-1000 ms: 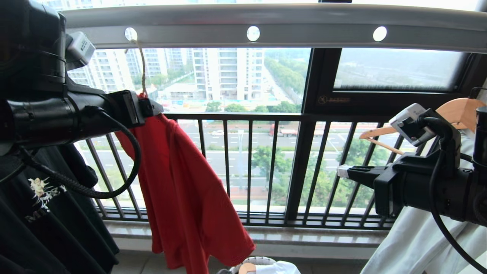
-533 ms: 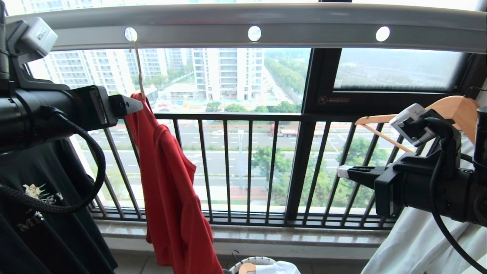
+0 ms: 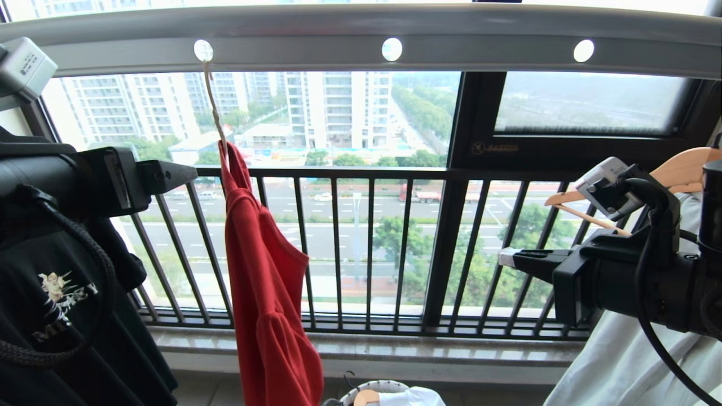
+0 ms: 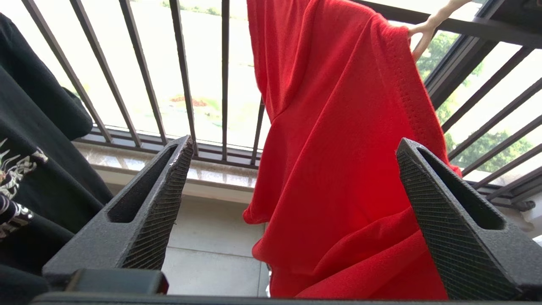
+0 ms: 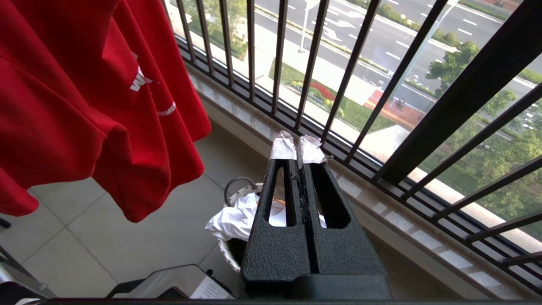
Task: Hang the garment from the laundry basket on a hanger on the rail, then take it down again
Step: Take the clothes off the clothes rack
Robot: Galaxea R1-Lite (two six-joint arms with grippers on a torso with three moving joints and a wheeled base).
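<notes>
Garment hangs on hanger, hook in rail hole near left end.

Left gripper jaws wide, empty, just beside shirt.

Right gripper shut, empty, well apart.

Hanging step looks done; next, likely regrasp hanger and unhook.

Red garment with white lettering, grey rail

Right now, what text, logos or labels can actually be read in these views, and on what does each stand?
"W": only this white letter is legible on the red T-shirt; a curved white line below it is too small to read.
"MI": start of a white print on the black T-shirt; the rest is folded away.
Window frame: gold logo with a line of text, too blurred to read.
Left wrist camera: small label, unreadable.
</notes>
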